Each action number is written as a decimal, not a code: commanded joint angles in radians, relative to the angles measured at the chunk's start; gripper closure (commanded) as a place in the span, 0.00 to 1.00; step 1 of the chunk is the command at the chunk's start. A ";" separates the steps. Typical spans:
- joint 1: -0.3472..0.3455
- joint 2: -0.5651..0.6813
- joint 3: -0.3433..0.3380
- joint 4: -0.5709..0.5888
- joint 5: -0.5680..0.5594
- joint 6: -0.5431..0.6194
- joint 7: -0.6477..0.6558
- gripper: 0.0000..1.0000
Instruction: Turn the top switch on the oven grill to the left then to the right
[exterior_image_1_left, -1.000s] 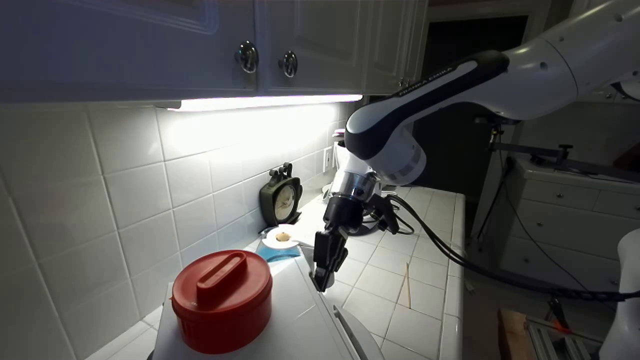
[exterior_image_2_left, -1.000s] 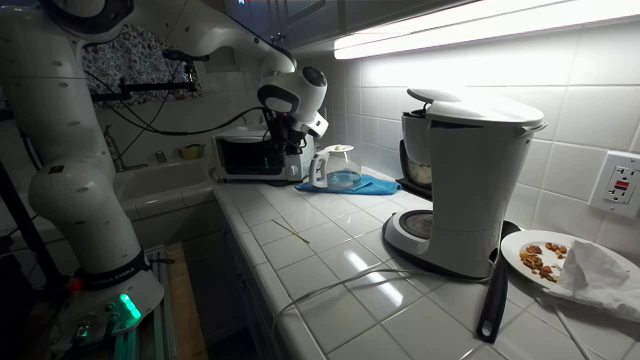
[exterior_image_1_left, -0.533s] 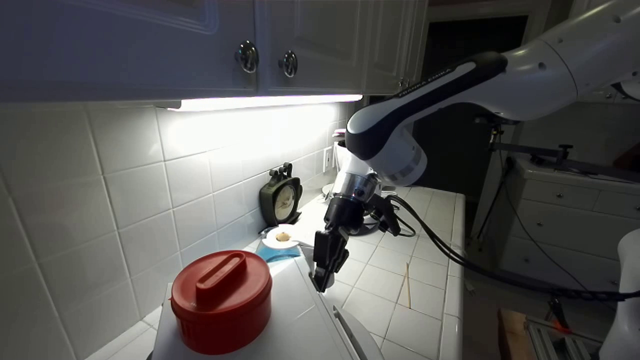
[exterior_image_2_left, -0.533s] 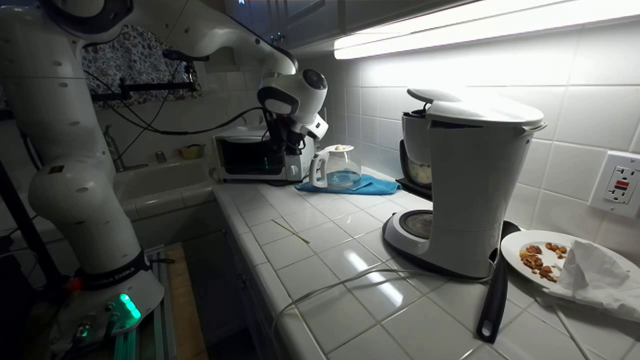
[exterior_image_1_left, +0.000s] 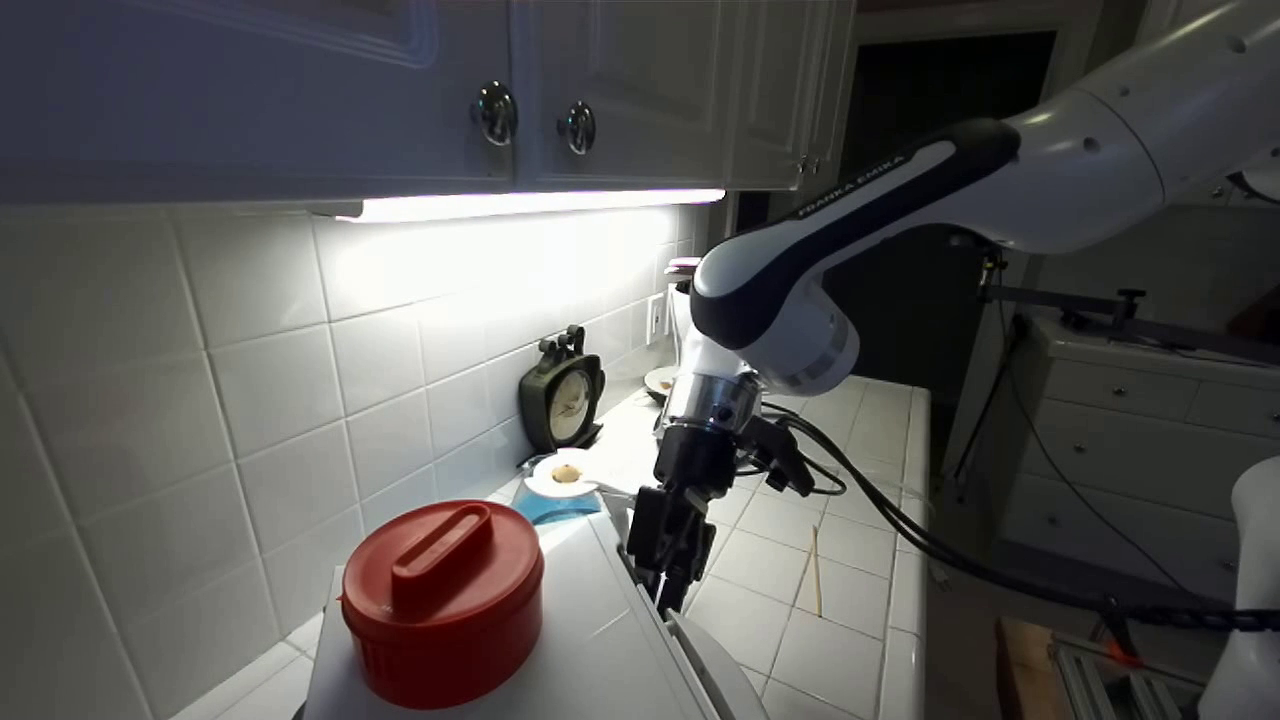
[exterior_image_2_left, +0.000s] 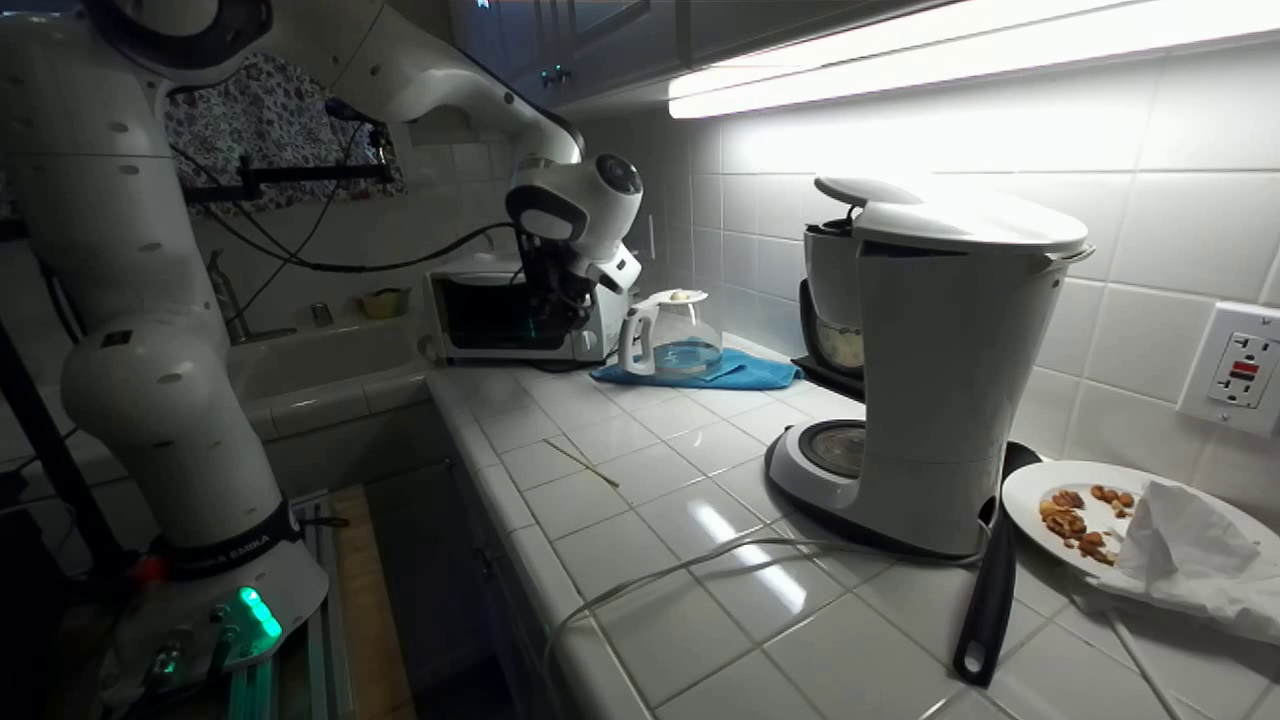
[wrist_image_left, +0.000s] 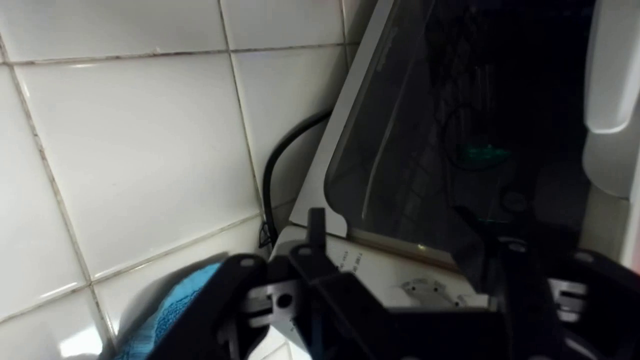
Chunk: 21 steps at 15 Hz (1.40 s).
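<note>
The white oven grill (exterior_image_2_left: 500, 262) stands at the counter's far end in an exterior view, its dark glass door (wrist_image_left: 400, 125) filling much of the wrist view. Right in front of its control panel (wrist_image_left: 375, 270) is my gripper (wrist_image_left: 389, 217), fingers spread apart, one of them (wrist_image_left: 316, 227) over the panel's lower part. Between the fingers show the curved dial markings (wrist_image_left: 425, 290) of the top switch; its knob is hidden behind the gripper. Below the gripper, a lower white knob (exterior_image_2_left: 588, 340) is visible. In an exterior view the gripper (exterior_image_1_left: 662, 590) hangs at the oven's front corner.
A red lidded container (exterior_image_1_left: 445, 600) sits on the oven's top. The grey door handle (wrist_image_left: 612, 65) juts out nearby. Beside the oven, a glass coffee pot (exterior_image_2_left: 690, 340) rests on a blue cloth (exterior_image_2_left: 765, 370). The coffee maker (exterior_image_2_left: 950, 400) and a thin stick (exterior_image_2_left: 582, 463) are farther along the counter.
My gripper has opened from shut, its fingers now spread. The arm has also dropped slightly, with the hand a little lower in both exterior views. Nothing else has visibly moved.
</note>
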 joint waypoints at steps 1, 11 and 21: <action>0.018 -0.033 0.009 -0.018 -0.076 0.050 0.068 0.04; 0.056 -0.161 0.043 0.002 -0.464 -0.034 0.246 0.00; 0.062 -0.280 0.058 0.008 -0.788 -0.094 0.319 0.00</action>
